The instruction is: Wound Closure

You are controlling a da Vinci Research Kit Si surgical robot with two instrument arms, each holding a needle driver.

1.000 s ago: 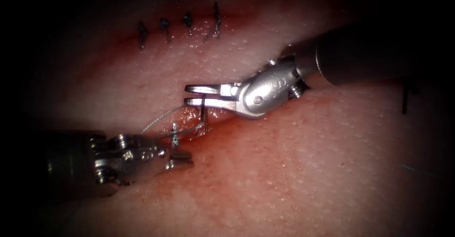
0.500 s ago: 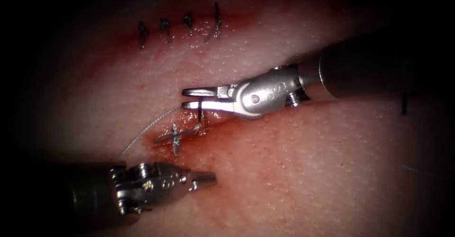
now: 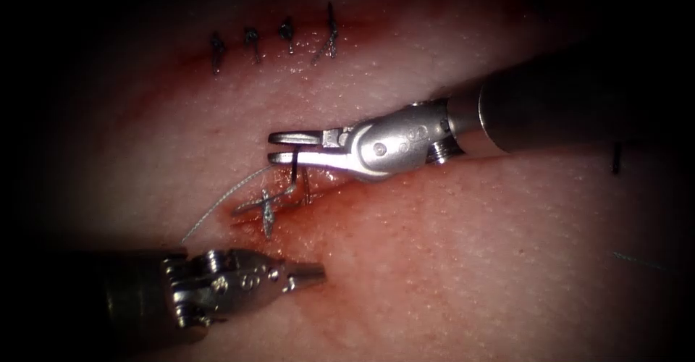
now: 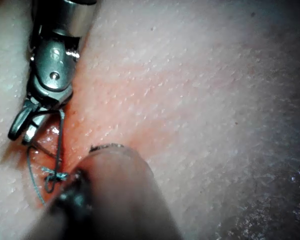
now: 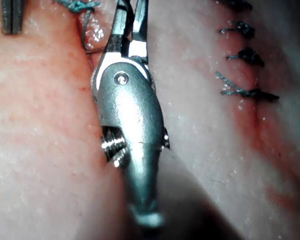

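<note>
Reddened tissue (image 3: 449, 261) bears four finished stitches (image 3: 275, 43); right tool (image 3: 293, 148) is open with thread (image 3: 293, 170) looped over one jaw, left tool (image 3: 308, 275) closed, empty.

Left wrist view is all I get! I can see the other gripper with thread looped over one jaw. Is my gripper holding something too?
Observer: No. In the endoscope view the left gripper is shut and empty, clear of the knot.
Operator: Are there more stitches anywhere?
Observer: Yes. Four finished stitches sit in a row farther up the tissue, beyond the right gripper and its thread.
</note>
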